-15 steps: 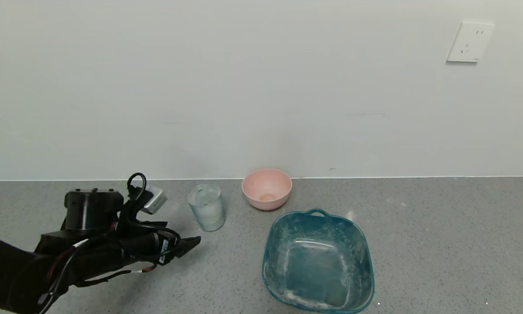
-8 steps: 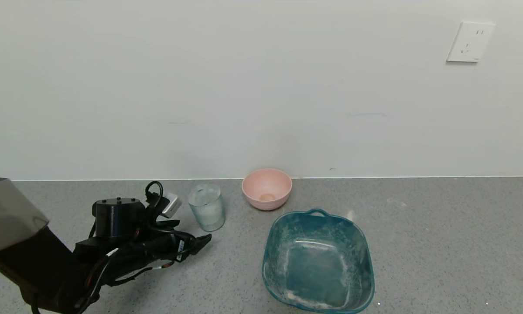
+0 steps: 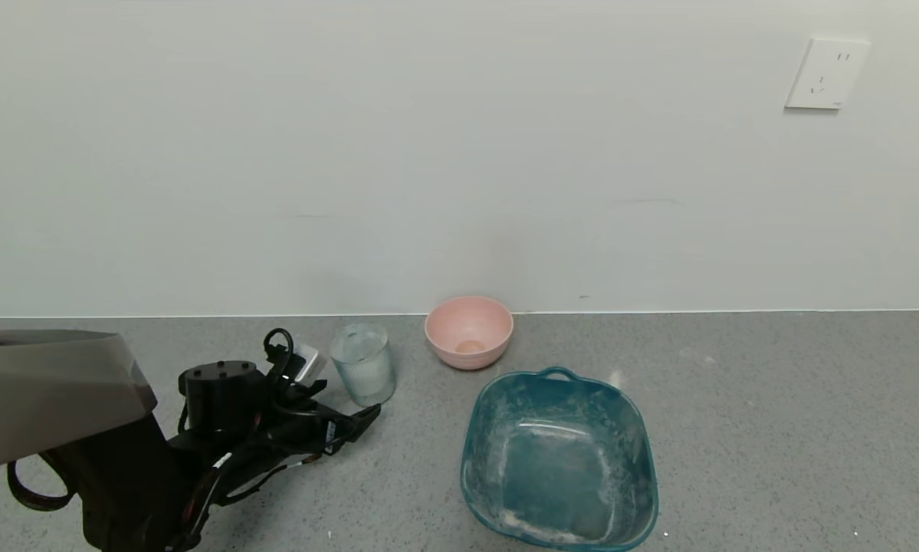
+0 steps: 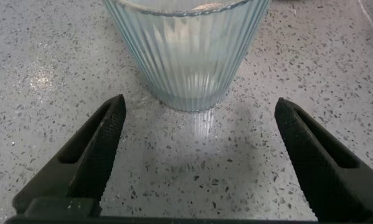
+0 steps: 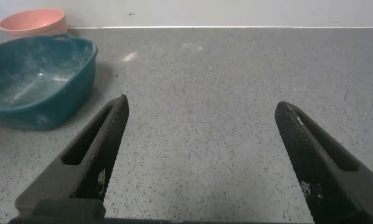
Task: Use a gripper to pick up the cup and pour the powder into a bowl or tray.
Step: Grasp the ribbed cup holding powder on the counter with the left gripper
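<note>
A pale wall with a white socket plate point(image 3: 825, 74) backed a grey speckled table point(image 3: 773, 429). The left hand point(image 3: 356, 410) sat low over the table, just short of the cup point(image 3: 362, 373), its two black fingers point(image 4: 93, 155) spread wide and holding nothing. In the left wrist view the cup point(image 4: 186, 50) stood upright directly ahead of the hand, beyond the fingertips and centred on the gap between them, not touching either finger. Its ribbed wall was frosted white, and a little pale powder point(image 4: 202, 7) seemed to show at the far side near the top edge of that view, though the glass was too clouded to be sure how much it held.

Beyond the cup from the left hand, close to the wall, stood the pink bowl point(image 3: 469, 331). The teal tray point(image 3: 559, 460) lay well off to the hand's far side, past the cup and apart from it, just in front of the bowl, its inside streaked with white dust.

The right hand point(image 5: 202, 155) did not appear in the head view; its own wrist view showed it hovering over bare table with fingers point(image 5: 96, 155) apart and empty, the tray point(image 5: 37, 81) and bowl point(image 5: 33, 22) well ahead of it and off to one side.
</note>
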You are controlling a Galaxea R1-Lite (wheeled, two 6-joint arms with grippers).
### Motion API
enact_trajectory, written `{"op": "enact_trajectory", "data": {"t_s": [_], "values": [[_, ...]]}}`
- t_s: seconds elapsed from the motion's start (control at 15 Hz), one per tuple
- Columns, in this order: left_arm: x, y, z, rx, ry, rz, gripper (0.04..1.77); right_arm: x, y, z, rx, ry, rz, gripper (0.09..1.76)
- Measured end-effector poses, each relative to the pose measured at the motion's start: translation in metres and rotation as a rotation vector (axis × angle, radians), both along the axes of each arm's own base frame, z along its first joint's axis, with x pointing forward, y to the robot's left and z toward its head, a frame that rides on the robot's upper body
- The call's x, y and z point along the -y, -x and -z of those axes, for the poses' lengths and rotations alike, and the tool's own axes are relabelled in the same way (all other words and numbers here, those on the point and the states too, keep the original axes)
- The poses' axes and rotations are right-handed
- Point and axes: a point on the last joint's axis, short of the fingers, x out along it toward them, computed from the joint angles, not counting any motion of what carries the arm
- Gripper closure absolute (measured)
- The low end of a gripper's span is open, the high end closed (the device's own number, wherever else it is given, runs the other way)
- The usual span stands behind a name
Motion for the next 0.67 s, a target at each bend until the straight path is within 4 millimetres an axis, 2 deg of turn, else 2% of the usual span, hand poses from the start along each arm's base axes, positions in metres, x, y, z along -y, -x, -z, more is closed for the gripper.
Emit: {"op": "enact_trajectory", "data": {"t_s": [0.67], "values": [[0.003, -0.015, 0.018, 0.069, 0.047, -0.013, 0.09, 0.000, 0.000, 0.000, 0.000, 0.000, 0.000, 0.14]]}}
